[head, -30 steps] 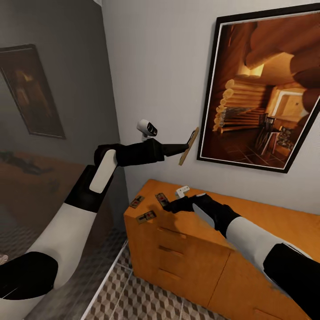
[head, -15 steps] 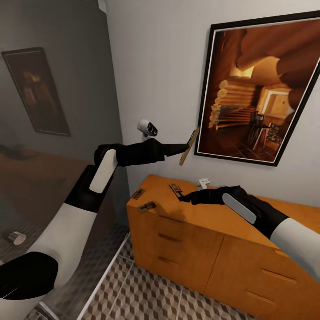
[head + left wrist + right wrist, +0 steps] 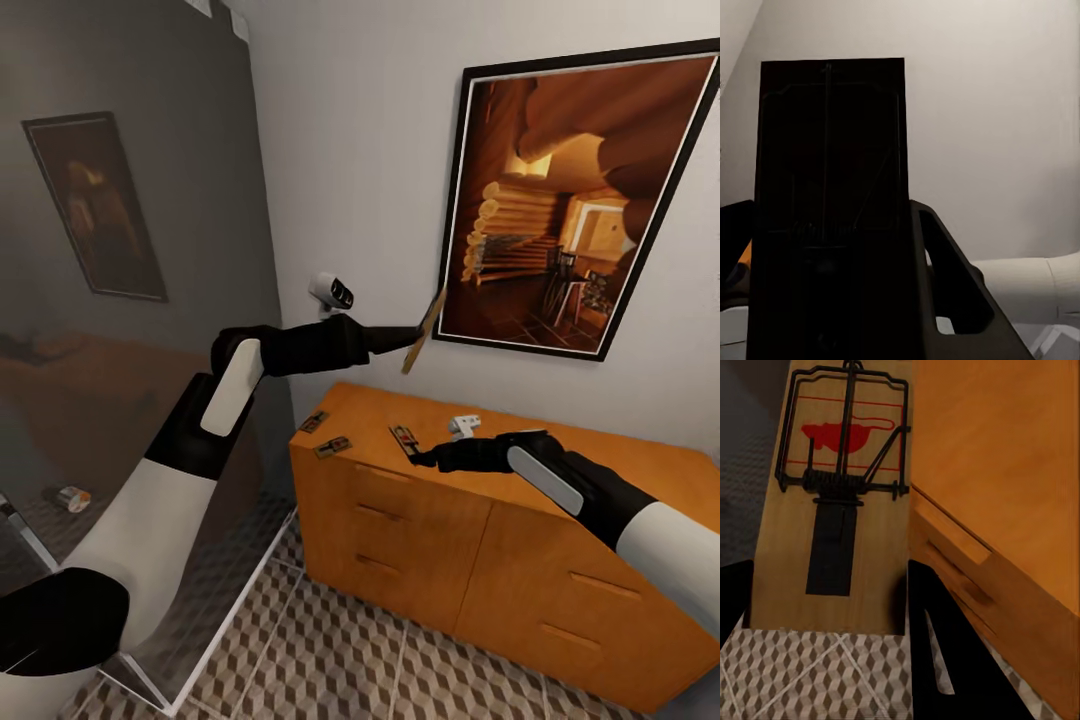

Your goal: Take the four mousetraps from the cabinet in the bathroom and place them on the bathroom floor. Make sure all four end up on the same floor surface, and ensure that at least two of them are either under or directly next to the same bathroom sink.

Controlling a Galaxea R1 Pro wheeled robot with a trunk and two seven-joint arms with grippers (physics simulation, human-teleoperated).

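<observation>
So both arms are loaded up right now. The left tool is pinched on a mousetrap, holding it up high near the middle of the head view, edge-on against the wall just beside the framed cabin picture. My guess is it's parked up there to keep it out of the other arm's way. In the left wrist view that trap is just a dark slab against the pale wall, backlit, so no detail.

The right tool is clamped on a second mousetrap, right of centre in the head view, just over the top of the orange-brown cabinet; can't tell if it's clear of the wood or touching. The right wrist view shows that one nicely: wooden base, red mouse print, wire bar and spring, with a drawer front alongside and cube-pattern bathroom floor below.

The other two mousetraps lie flat near the cabinet's left end, close together, untouched. There's a small white thing on the right arm's wrist too, no idea what.

Two in hand, two to go, none on the floor. Carrying one per arm probably halves the trips.
</observation>
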